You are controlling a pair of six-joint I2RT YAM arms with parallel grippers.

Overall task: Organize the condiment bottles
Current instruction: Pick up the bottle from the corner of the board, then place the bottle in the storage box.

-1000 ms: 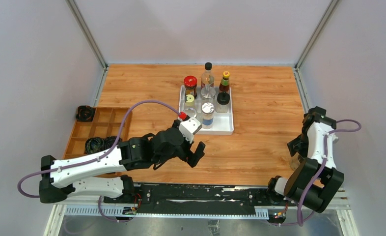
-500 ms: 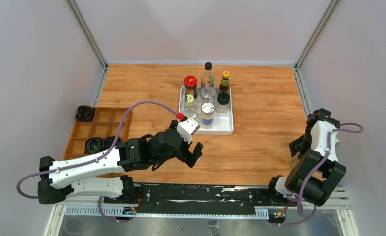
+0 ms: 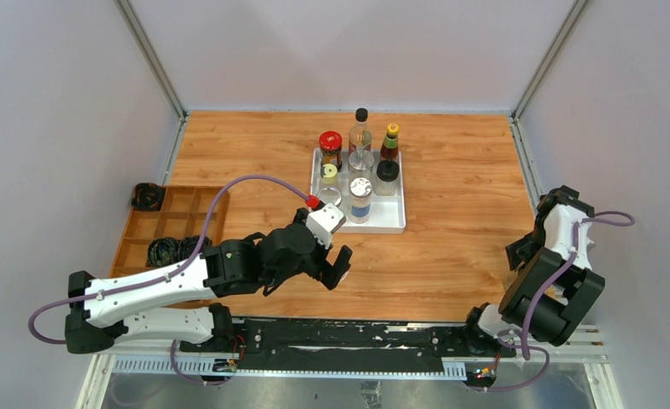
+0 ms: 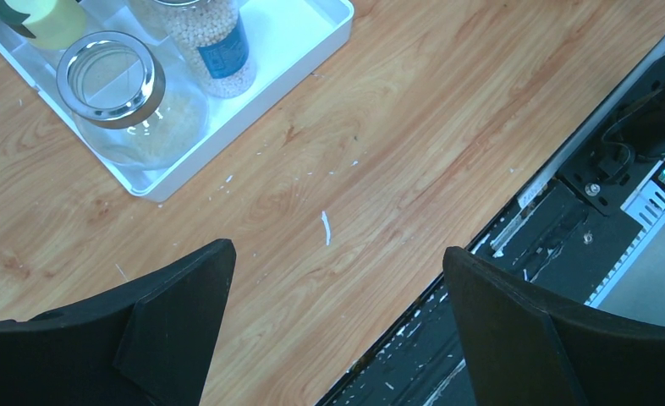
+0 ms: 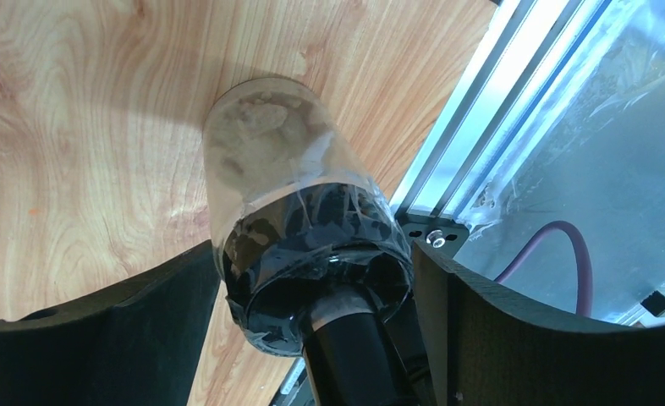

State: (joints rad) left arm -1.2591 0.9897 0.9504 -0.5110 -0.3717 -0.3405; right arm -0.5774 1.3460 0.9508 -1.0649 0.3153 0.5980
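Several condiment bottles stand in a white tray (image 3: 389, 223): a red-capped jar (image 3: 331, 145), a tall clear bottle (image 3: 360, 136), a yellow-capped brown bottle (image 3: 390, 141), a black-capped jar (image 3: 387, 175) and a blue-labelled bottle (image 3: 360, 198). My left gripper (image 3: 336, 266) is open and empty over bare wood in front of the tray. The left wrist view shows it (image 4: 336, 250) with a silver-lidded jar (image 4: 113, 80) and the tray (image 4: 253, 93) beyond. My right gripper (image 3: 523, 256) is at the table's right edge. It (image 5: 315, 247) is open around a clear glass bottle (image 5: 278, 161) with a black cap.
A wooden divided box (image 3: 170, 223) sits at the left with black coiled cables (image 3: 165, 251) in it and another coil (image 3: 147, 196) beside it. A black rail (image 3: 340, 336) runs along the near edge. A metal frame (image 5: 481, 110) borders the table by the bottle at my right gripper.
My right arm has shifted slightly right and toward the near edge, and now covers the jar seen beside it earlier. My left gripper has barely moved.
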